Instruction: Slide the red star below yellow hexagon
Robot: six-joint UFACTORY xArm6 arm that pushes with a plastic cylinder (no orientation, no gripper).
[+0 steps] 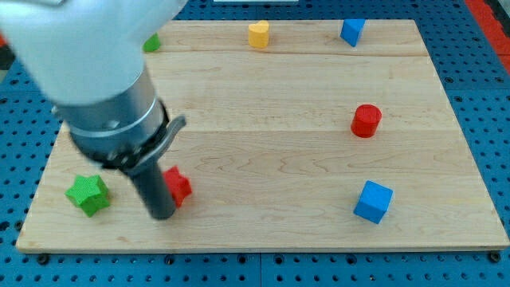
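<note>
Honestly, my tip [162, 214] sat touching the red star [178, 186], half hiding it. Bare rod, held nothing. The arm mostly covered a green block [151, 43] up top, shape unclear

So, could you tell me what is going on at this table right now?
My tip sits against the left side of the red star near the view's bottom left, with a green star further left. The yellow hexagon is far off at the view's top, so the red star is not yet below it.
</note>
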